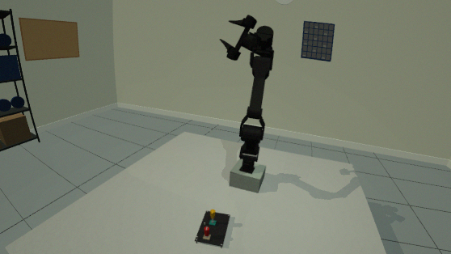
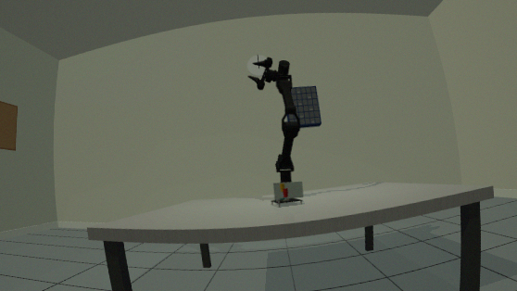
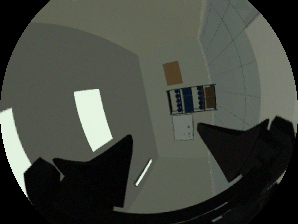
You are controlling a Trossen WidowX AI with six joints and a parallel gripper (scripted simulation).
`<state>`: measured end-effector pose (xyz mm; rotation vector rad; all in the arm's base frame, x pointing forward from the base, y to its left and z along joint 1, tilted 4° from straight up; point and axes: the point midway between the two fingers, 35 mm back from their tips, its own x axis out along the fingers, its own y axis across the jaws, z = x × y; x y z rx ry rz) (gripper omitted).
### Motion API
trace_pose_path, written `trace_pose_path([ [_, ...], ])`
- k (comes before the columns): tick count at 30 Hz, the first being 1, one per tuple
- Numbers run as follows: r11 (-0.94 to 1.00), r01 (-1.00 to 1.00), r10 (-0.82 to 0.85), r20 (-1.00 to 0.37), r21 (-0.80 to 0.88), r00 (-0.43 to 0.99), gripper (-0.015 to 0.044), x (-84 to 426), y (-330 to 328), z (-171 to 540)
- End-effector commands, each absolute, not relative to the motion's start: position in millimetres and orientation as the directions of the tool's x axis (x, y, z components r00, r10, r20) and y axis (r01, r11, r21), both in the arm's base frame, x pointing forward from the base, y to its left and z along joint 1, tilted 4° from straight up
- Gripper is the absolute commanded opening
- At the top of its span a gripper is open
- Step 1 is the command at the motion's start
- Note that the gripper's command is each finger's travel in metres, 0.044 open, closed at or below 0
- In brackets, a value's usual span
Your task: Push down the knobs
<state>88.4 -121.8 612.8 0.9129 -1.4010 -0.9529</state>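
The circuit board [image 1: 221,231] [image 2: 294,199] is dark and stands on short legs on the table [image 1: 133,218] [image 2: 185,218], in front of the arm's base. A yellow knob [image 1: 212,213] [image 2: 282,186] stands upright above a teal potentiometer [image 1: 212,222] at the board's far end. A red knob [image 1: 207,230] [image 2: 285,192] stands above a tan potentiometer [image 1: 207,237] at the near end. The views are too small to tell exact gaps under the knobs. My gripper [image 1: 225,30] [image 2: 251,70] [image 3: 166,132] is open and empty, high above the table, far from the board, pointing sideways.
The arm rises nearly straight from a pale base block [image 1: 246,179] behind the board. A shelf rack with blue items and a cardboard box [image 1: 15,130] stands beyond the table at the left. A brown wall board [image 1: 49,39] [image 3: 172,73] hangs on the wall.
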Motion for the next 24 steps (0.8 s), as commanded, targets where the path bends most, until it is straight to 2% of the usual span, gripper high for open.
trace_pose_path([
  [1, 0.368, -0.004, -0.929, 0.368, 0.93, -0.044, 0.0374, 87.6, -121.7, 612.8],
  [7, 0.39, -0.095, -0.921, 0.388, 0.916, -0.046, 0.0216, 64.0, -119.0, 613.7],
  [15, 0.381, -0.119, -0.924, 0.383, 0.917, -0.006, 0.0006, 39.0, -122.5, 614.0],
  [24, 0.334, -0.183, -0.936, 0.348, 0.925, 0.048, 0.0, 14.3, -136.7, 604.1],
])
